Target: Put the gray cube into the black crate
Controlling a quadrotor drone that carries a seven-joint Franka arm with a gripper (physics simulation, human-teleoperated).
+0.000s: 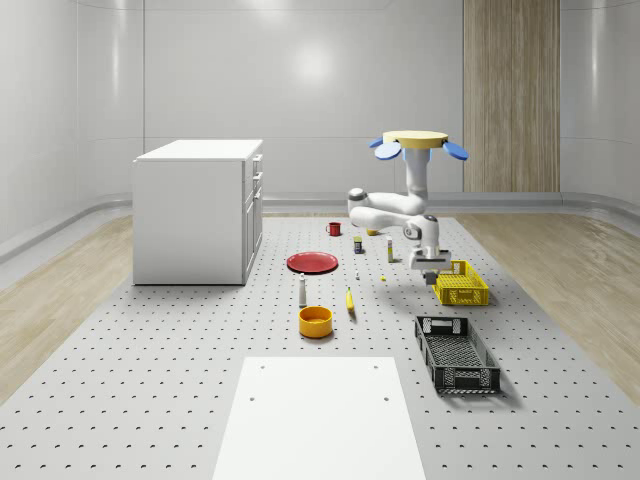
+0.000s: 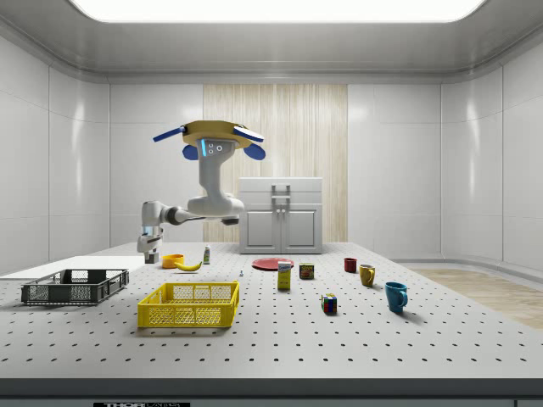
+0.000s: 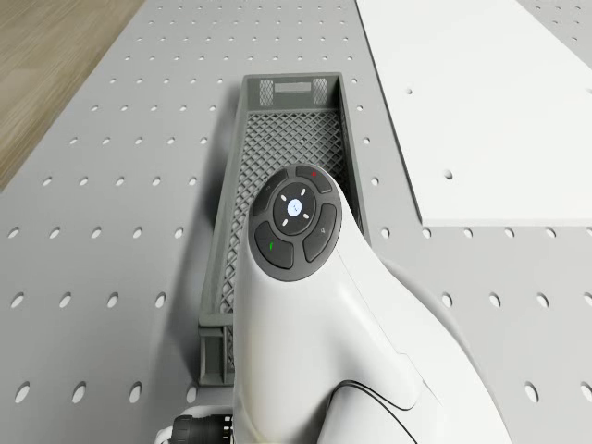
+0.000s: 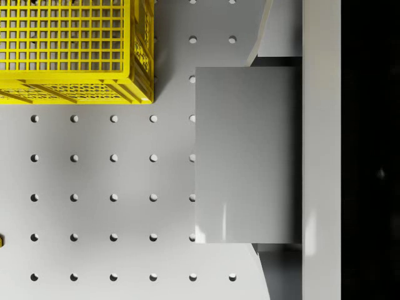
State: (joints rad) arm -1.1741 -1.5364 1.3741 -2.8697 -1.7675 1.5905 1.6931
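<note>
gray cube (image 4: 245, 155) clamped in gripper (image 1: 430, 266), between yellow crate (image 1: 461, 283) and black crate (image 1: 456, 353).

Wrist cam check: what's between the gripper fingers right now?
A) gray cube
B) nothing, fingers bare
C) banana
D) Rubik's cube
A. In the wrist view the gray cube sits clamped in the gripper, carried above the pegboard table beside the yellow crate; the drone hovers over the table and the black crate lies ahead.
</note>
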